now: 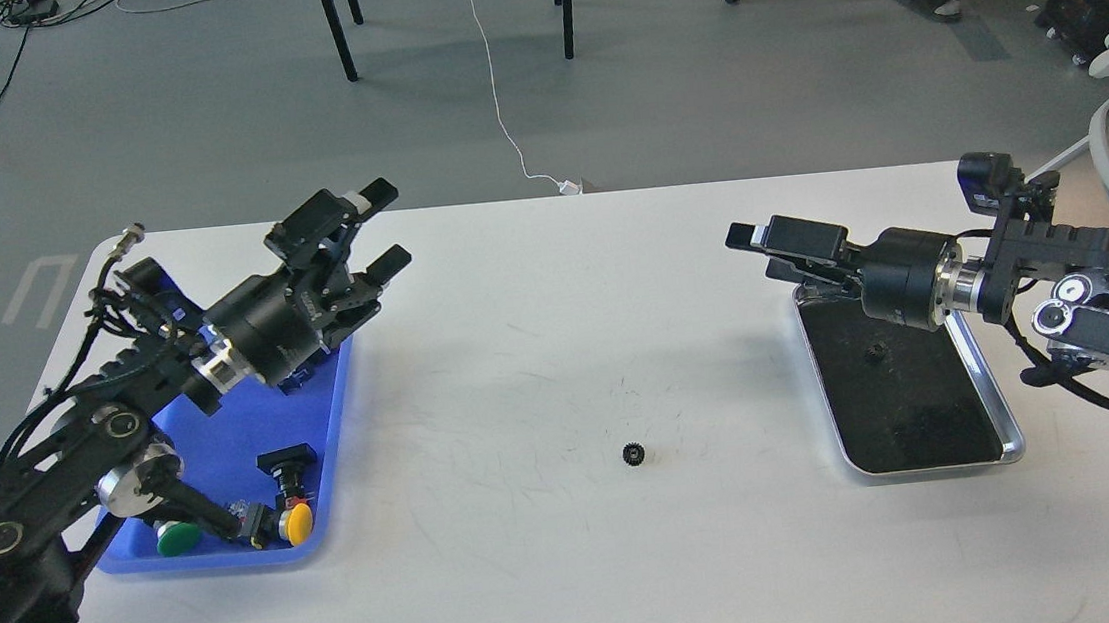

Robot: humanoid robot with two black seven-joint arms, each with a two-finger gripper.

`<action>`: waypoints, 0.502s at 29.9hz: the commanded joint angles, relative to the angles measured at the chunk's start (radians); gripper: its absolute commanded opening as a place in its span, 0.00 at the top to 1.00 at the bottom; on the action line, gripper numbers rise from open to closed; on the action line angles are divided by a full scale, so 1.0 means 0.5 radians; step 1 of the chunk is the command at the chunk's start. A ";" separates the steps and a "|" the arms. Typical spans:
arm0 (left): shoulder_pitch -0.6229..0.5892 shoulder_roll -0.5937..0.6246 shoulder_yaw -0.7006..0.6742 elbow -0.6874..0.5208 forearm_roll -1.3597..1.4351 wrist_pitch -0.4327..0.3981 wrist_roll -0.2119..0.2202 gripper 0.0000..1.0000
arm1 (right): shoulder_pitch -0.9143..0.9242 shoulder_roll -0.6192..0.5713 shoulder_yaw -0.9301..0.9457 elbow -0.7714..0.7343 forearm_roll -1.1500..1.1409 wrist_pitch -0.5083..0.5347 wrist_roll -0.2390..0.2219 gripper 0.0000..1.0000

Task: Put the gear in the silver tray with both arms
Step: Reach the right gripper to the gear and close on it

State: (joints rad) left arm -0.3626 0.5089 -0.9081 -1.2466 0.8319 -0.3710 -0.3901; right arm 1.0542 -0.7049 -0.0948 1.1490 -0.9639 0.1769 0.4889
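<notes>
A small black gear lies on the white table, alone near the middle front. The silver tray stands at the right, with a second small black gear on its dark bottom. My left gripper is open and empty. It hangs above the far right corner of the blue tray, well left of the loose gear. My right gripper is well above the silver tray's far left end and points left. It looks open and holds nothing.
A blue plastic tray at the left holds push buttons with green, yellow and black caps. The table's far edge runs behind both grippers. Chair legs and cables are on the floor beyond.
</notes>
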 commanded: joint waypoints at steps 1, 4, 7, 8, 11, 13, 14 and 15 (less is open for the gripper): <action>0.176 -0.027 -0.214 -0.053 -0.114 -0.004 -0.002 0.03 | 0.317 0.035 -0.328 0.003 -0.372 -0.001 0.000 0.01; 0.182 -0.027 -0.248 -0.053 -0.277 0.003 0.001 0.03 | 0.630 0.216 -0.678 0.006 -0.477 -0.001 0.000 0.01; 0.182 -0.027 -0.276 -0.053 -0.400 0.018 0.001 0.03 | 0.839 0.452 -0.930 0.003 -0.487 -0.001 0.000 0.01; 0.182 -0.030 -0.285 -0.056 -0.412 0.018 0.001 0.03 | 0.867 0.541 -0.988 0.003 -0.490 -0.001 0.000 0.01; 0.182 -0.027 -0.288 -0.056 -0.412 0.015 0.001 0.03 | 0.883 0.765 -1.102 -0.015 -0.508 -0.001 0.000 0.01; 0.182 -0.024 -0.291 -0.056 -0.412 0.018 0.001 0.03 | 0.883 0.885 -1.184 -0.022 -0.511 -0.004 0.000 0.01; 0.185 -0.021 -0.291 -0.056 -0.412 0.015 0.001 0.03 | 0.883 0.934 -1.221 -0.031 -0.511 -0.007 0.000 0.02; 0.185 -0.018 -0.291 -0.059 -0.412 0.015 0.001 0.03 | 0.883 0.980 -1.267 -0.052 -0.511 -0.022 0.000 0.02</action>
State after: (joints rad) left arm -0.2713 0.4959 -1.0529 -1.2748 0.6262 -0.3625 -0.3897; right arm 1.4937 -0.2885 -0.6708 1.1394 -1.2184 0.1753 0.4886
